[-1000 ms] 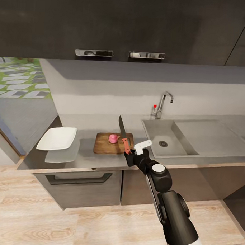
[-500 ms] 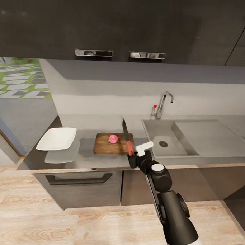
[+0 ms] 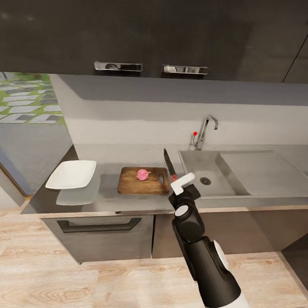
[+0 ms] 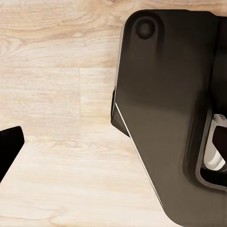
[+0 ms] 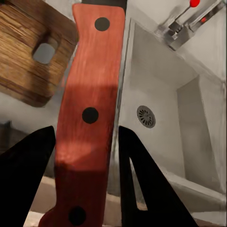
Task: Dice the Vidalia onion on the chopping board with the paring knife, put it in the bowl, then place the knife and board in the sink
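Right claw (image 3: pixel 174 178) is clamped on the paring knife (image 3: pixel 168 163), red handle between its two dark fingers (image 5: pixel 26 175), blade pointing up and away toward the back wall. The knife sits in the air over the strip of bench (image 3: pixel 140 152) between the chopping board (image 3: pixel 142 180) and the sink (image 3: pixel 202 177), just off the board's sink-side edge.

Count on the bench: one board, one Vidalia onion (image 3: pixel 143 174), one bowl (image 3: pixel 72 174), one sink. The onion is whole and sits near the middle of the board. The board lies flat just beside the sink, its hang hole (image 5: pixel 45 52) at the sink-side end. The white bowl is on the far side of the board from the sink, apart from it, near the bench corner.

Sink basin has one round drain (image 5: pixel 146 116) and one tap (image 3: pixel 206 129) with a red knob (image 3: pixel 195 133) behind it.

Left claw: can't tell its state; the left wrist view has wood floor (image 4: pixel 56 94) and dark robot body (image 4: pixel 170 109).
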